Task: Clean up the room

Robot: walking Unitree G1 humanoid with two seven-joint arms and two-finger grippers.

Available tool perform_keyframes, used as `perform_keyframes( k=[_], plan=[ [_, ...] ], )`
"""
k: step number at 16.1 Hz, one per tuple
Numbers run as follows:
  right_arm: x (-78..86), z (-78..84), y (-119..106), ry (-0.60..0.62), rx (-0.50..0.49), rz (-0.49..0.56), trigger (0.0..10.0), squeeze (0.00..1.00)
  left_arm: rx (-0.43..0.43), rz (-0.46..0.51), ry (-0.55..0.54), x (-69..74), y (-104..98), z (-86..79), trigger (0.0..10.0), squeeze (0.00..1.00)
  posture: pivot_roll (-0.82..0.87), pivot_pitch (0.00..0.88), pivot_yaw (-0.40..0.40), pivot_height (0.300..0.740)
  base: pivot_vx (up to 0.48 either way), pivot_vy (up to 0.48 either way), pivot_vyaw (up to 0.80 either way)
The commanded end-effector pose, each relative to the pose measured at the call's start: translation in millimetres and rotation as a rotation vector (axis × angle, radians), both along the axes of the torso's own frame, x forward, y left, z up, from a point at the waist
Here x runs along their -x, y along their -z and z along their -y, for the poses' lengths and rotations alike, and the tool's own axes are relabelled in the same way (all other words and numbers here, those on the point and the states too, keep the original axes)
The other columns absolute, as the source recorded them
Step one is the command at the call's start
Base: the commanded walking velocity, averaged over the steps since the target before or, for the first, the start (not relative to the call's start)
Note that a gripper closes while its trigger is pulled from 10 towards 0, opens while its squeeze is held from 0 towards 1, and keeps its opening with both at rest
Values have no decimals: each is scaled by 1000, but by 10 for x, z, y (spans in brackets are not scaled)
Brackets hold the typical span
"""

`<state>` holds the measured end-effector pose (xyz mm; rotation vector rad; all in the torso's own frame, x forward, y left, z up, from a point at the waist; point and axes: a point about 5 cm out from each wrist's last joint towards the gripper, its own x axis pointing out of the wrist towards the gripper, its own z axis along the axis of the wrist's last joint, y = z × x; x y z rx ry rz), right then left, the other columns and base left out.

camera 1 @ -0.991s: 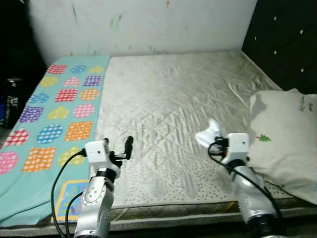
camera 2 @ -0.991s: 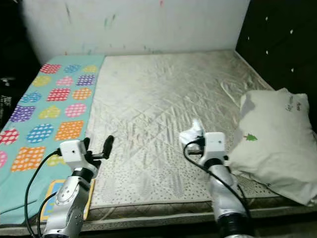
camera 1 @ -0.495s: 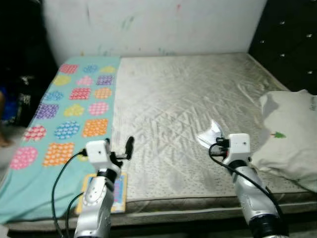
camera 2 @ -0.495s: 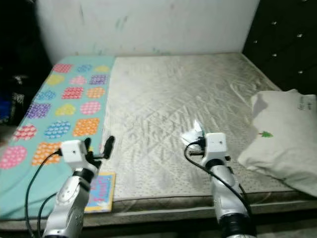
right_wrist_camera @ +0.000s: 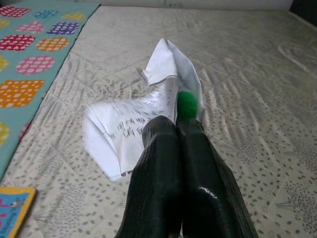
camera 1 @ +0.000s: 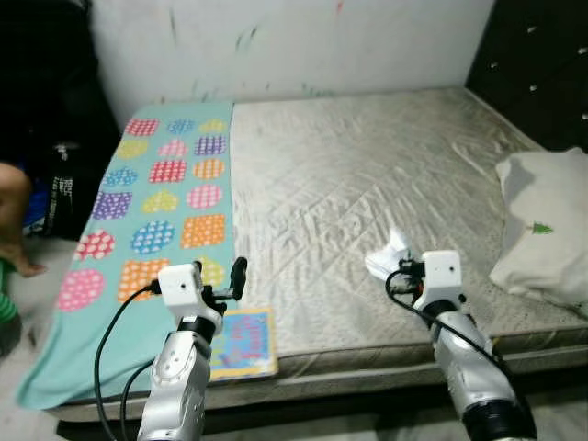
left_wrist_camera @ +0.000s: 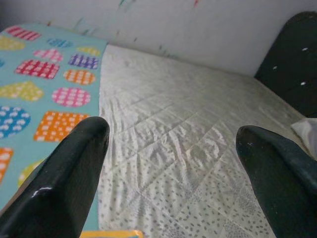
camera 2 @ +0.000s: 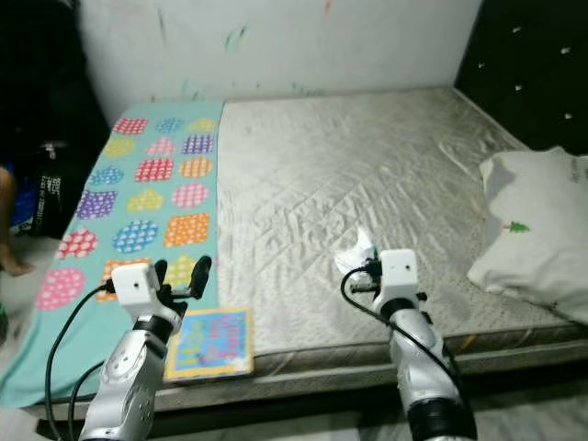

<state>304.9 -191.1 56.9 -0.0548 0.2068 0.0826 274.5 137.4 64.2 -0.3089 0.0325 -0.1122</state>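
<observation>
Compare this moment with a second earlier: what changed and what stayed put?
The view shifted: the bed sits further off and the picture book at its near edge has come fully into sight, so the camera moved, apparently backing away. Nothing was picked up or released. The right gripper stays shut on the crumpled paper; the left gripper stays open and empty. The pillow lies as before.

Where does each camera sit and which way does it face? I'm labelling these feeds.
Head pair: forward and down over the bed; both arms, left gripper, right gripper show.
Left wrist: along its open fingers at the mattress.
Right wrist: along shut fingers pinching crumpled paper.
Shared: the patterned blanket and the book.
</observation>
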Motion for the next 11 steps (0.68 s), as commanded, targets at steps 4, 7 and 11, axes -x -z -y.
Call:
perform_keyframes(
  k=[4, 7, 11],
  plan=[
    [-28, -159, -42, -72, 16, 27, 10000, 0, 2, -3, -14, -2, -1, -27, 10000, 0, 14, 19, 28, 740, 0, 480, 0],
    [-46, -166, -86, -56, 15, 56, 10000, 0, 1, 3, -17, -19, -22, -35, 10000, 0, 17, 30, 26, 740, 0, 480, 0],
    [-32, -195, -97, -53, 0, 68, 10000, 0, -8, 8, -38, -42, -31, -72, 10000, 0, 6, 28, 38, 740, 0, 480, 0]
  ],
)
